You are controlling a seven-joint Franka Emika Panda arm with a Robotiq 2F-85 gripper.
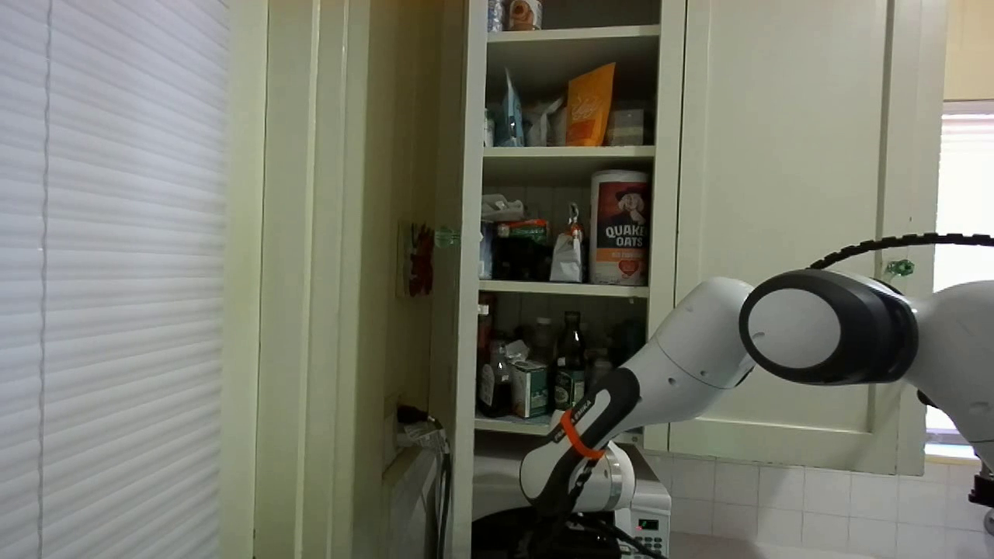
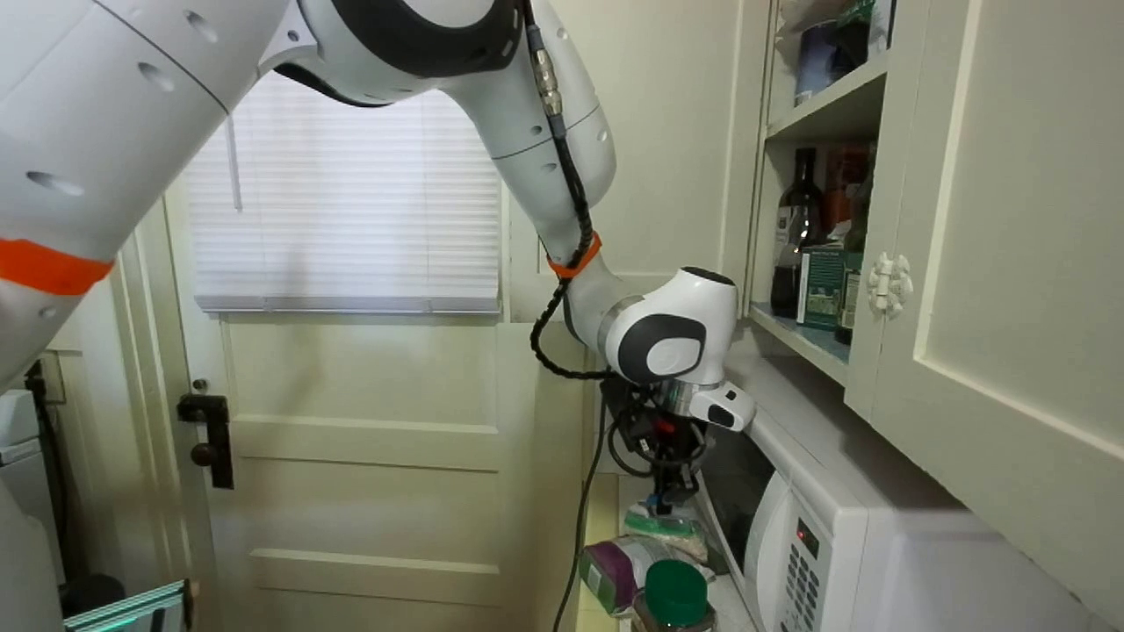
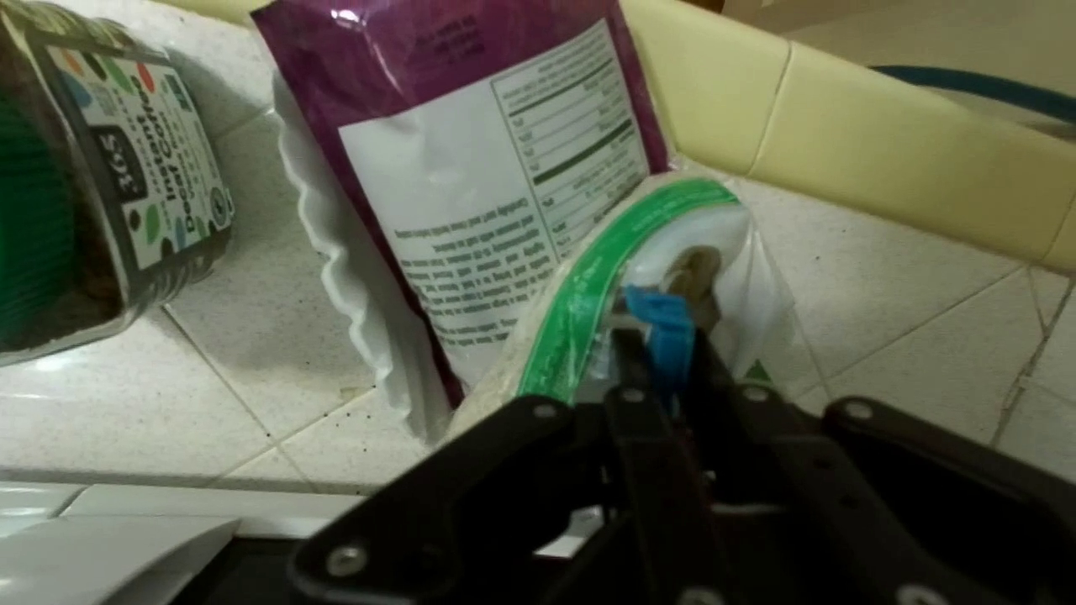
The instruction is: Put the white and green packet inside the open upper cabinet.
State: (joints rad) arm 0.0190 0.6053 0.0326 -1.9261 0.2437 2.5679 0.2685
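Note:
The white and green packet (image 3: 626,252) is a clear, whitish bag with a green band and a blue clip (image 3: 668,336). It lies on the counter; in an exterior view it (image 2: 672,527) is under my gripper (image 2: 665,505). In the wrist view my gripper (image 3: 666,353) is nearly closed, with the blue clip pinched between its fingertips. The fingers hide the packet's lower part. The open upper cabinet (image 1: 571,153) has several shelves of goods; it also shows in an exterior view (image 2: 830,107), above and behind the gripper. The fingertips are out of view in an exterior view.
A purple and white bag (image 3: 471,168) touches the packet. A green-lidded jar (image 3: 139,168) stands beside the bag. The white microwave (image 2: 821,544) is close beside the gripper, below the cabinet. A closed cabinet door (image 1: 784,217) adjoins the open shelves. Yellow tiles (image 3: 883,151) edge the counter.

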